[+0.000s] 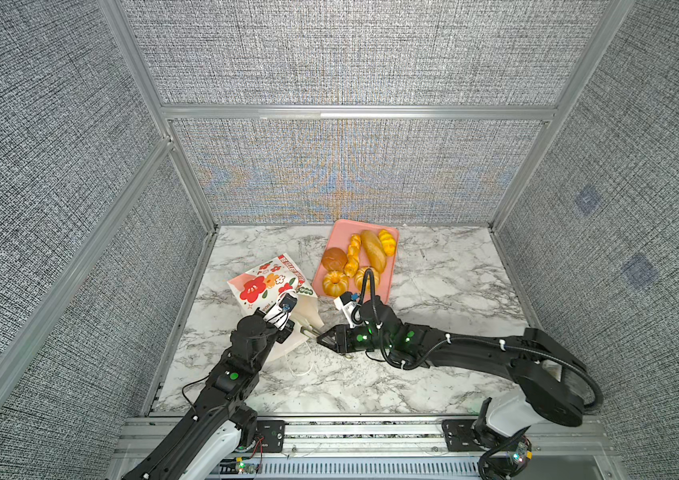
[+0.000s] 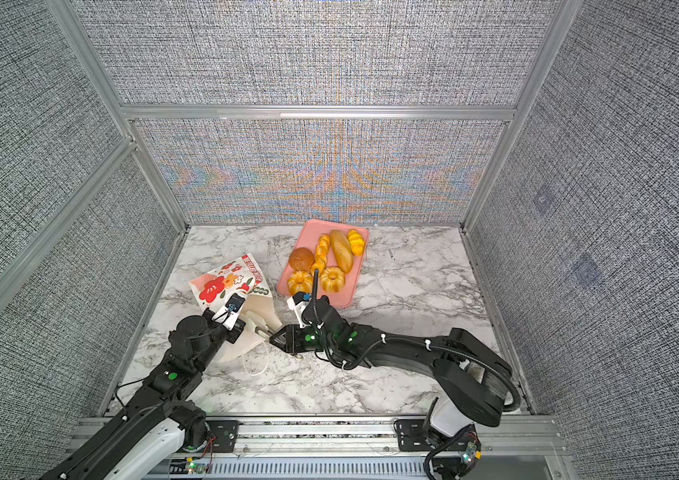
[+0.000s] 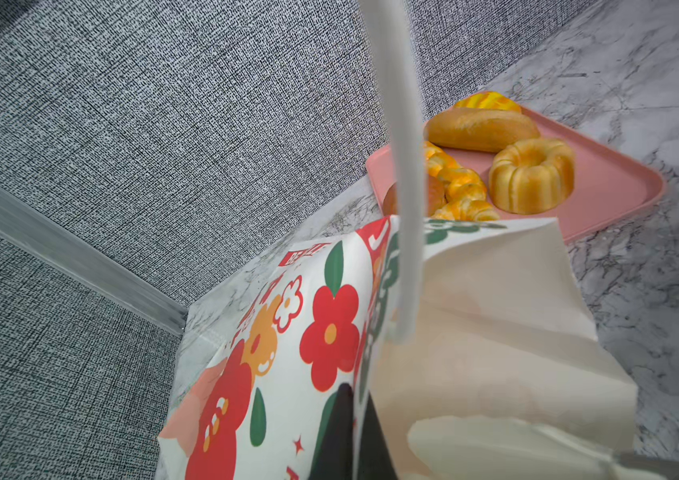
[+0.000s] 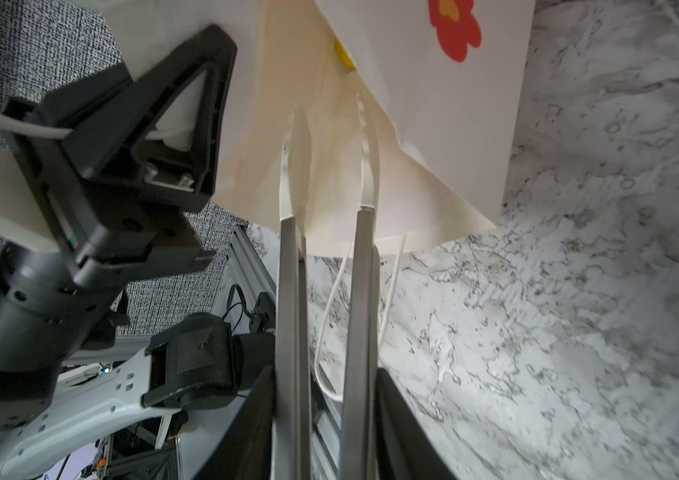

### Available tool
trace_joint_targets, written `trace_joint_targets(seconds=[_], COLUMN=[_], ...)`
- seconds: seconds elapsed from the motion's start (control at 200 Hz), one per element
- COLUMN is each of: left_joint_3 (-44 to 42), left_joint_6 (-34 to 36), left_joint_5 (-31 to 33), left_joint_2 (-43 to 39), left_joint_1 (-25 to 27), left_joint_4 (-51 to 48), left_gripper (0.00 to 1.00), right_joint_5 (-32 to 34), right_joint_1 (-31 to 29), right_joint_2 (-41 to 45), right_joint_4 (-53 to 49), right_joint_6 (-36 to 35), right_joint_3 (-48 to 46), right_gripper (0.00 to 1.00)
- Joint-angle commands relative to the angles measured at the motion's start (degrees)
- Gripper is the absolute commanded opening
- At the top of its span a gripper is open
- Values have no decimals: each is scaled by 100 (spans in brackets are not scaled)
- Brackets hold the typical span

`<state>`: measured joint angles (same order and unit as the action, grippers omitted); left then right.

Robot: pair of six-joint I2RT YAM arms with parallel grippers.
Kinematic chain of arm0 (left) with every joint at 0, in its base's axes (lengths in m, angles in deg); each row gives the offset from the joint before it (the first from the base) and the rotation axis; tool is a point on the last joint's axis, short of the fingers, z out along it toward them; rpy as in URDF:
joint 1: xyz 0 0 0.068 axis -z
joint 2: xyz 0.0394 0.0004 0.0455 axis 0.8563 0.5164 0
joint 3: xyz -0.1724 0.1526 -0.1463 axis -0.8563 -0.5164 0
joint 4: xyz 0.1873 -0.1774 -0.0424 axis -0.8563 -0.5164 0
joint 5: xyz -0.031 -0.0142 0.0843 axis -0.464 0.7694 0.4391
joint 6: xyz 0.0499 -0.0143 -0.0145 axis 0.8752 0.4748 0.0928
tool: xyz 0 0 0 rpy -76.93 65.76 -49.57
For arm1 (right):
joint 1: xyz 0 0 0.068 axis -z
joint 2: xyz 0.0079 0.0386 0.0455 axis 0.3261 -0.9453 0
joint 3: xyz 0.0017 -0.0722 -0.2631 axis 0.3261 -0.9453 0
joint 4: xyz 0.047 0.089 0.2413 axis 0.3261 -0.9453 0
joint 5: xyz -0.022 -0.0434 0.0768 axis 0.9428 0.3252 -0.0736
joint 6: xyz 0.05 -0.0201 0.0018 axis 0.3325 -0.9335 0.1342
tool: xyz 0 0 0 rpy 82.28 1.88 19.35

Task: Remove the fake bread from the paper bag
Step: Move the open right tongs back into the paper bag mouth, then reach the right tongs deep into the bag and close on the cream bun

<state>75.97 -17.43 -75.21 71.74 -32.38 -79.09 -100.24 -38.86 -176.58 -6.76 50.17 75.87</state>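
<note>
The paper bag (image 1: 265, 282) (image 2: 225, 282) lies tipped over on the marble table, mouth toward the arms. My left gripper (image 1: 284, 326) (image 3: 356, 440) is shut on the bag's upper wall (image 3: 308, 332). My right gripper (image 1: 323, 337) (image 2: 276, 338) (image 4: 325, 415) is shut on metal tongs (image 1: 308, 331) (image 4: 287, 291). The tongs' pale tips reach into the bag's mouth (image 4: 433, 104), apart, with nothing between them. Several pieces of fake bread lie on the pink tray (image 1: 342, 228): a long loaf (image 1: 373, 249), a brown bun (image 1: 333, 258), a ring cake (image 3: 531, 174). No bread shows clearly inside the bag.
The pink tray (image 2: 308, 232) sits behind the right wrist, near the back wall. A white cord handle (image 1: 302, 365) (image 4: 329, 332) trails on the table in front of the bag; another cord (image 3: 400, 166) hangs close before the left wrist camera. Textured walls enclose three sides.
</note>
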Motion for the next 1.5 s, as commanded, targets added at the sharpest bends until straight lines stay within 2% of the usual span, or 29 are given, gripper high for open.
trace_joint_targets(seconds=[0.0,0.24,0.45,0.96,1.095,1.231,1.316,1.406,1.496], left_joint_3=[61,230,245,248,277,218,180,154,158], left_joint_6=[-243,-330,-515,-892,-842,-852,-889,-932,-1017], left_joint_5=[34,5,28,2,-124,-215,-249,-212,4], left_joint_2=[-12,200,390,744,779,771,745,708,674], left_joint_1=[-6,-2,-6,-6,0,0,0,-3,-3], left_joint_4=[36,32,203,550,540,550,559,546,483], left_gripper=[0,0,0,0,0,0,0,0,0], right_joint_5=[335,780,1017,1709,1892,2029,2052,2018,2097], right_joint_1=[-36,-100,28,119,137,146,142,148,125], right_joint_2=[-298,-1038,-1613,-2315,-2537,-2920,-3157,-3139,-2824], right_joint_4=[1043,1713,1558,297,-200,-1114,-1535,-1567,-1434], right_joint_6=[288,809,1067,1691,1772,1753,1696,1548,1389], right_joint_3=[117,410,1052,2573,2950,3652,4050,4051,3650], right_gripper=[37,37,38,41,42,41,37,24,13])
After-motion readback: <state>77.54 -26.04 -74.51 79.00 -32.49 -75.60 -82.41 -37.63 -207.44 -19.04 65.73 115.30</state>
